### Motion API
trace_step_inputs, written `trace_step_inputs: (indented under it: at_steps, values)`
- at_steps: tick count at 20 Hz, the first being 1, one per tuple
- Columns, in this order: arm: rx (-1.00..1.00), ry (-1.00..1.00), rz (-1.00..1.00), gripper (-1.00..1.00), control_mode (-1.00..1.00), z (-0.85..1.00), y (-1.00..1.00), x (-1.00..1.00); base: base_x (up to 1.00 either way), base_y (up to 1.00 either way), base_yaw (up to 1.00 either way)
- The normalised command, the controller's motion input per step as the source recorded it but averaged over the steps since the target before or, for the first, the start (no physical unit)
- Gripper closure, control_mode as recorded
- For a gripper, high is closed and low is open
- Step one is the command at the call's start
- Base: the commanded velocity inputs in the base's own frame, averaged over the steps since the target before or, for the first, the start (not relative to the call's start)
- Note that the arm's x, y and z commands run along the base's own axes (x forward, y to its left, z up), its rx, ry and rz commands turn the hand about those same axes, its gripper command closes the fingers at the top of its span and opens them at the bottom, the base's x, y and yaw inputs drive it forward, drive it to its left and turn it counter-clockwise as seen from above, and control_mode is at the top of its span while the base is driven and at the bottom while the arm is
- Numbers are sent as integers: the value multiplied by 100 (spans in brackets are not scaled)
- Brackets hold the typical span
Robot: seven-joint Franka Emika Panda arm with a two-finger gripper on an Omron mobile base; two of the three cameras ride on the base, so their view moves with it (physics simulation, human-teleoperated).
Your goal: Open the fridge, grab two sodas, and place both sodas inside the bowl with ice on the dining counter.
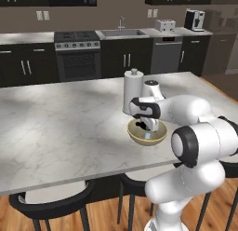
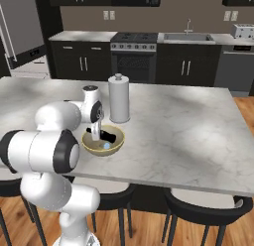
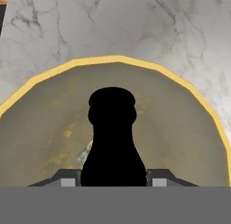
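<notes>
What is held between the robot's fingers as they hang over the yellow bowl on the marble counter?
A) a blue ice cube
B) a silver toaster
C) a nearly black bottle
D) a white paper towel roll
C: in the hand view the dark bottle sits clamped between the two fingers, right above the bowl on the dining counter.

Even rendered light, soft shadows across the dining counter (image 1: 56, 127)

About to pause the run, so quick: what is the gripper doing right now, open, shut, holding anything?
Gripper: shut on the dark soda bottle, held over the bowl.
</notes>
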Motion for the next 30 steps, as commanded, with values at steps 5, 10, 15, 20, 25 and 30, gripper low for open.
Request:
trace_step_inputs:
  at_steps: [5,10,15,20,25,30]
  values:
    - [1,0,2,100,-100,-13,-1,0,0,0,0]
    - [1,0,2,100,-100,-11,-1,0,0,0,0]
    - [0,0,2,100,-100,-10,0,0,0,0,0]
    - [0,0,2,100,-100,-13,0,0,0,0,0]
    - [0,0,1,-100,-100,-20,0,0,0,0,0]
    - [0,-1,0,-100,-100,-7,0,-2,0,0,0]
